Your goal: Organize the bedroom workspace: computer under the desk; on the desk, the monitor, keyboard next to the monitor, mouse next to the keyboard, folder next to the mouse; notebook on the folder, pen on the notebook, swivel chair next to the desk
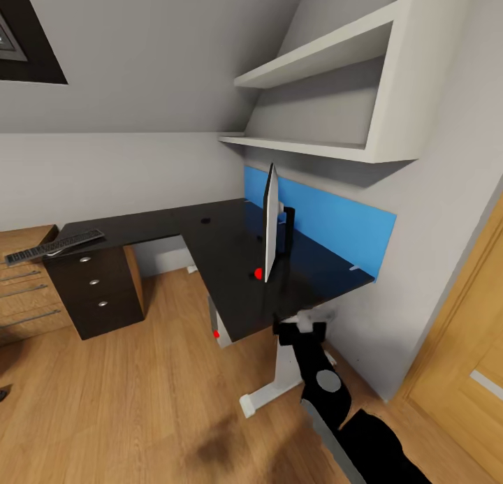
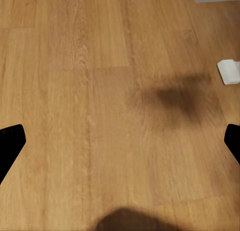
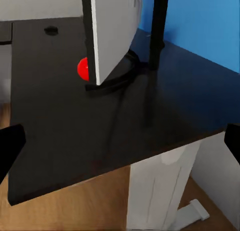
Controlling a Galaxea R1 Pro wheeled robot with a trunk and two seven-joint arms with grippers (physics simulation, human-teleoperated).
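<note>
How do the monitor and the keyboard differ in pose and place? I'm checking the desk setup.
The monitor stands upright and edge-on on the black desk; the keyboard lies tilted on the drawer unit at the desk's far left end. The monitor looks pale, the keyboard dark. They sit far apart.

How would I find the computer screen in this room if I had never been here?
Look for the big black L-shaped desk against the wall with the bright blue panel. The monitor stands upright on the desk just in front of that panel, seen edge-on. It is the only tall, thin, pale slab there; the keyboard lies tilted, far off at the desk's other end.
</note>
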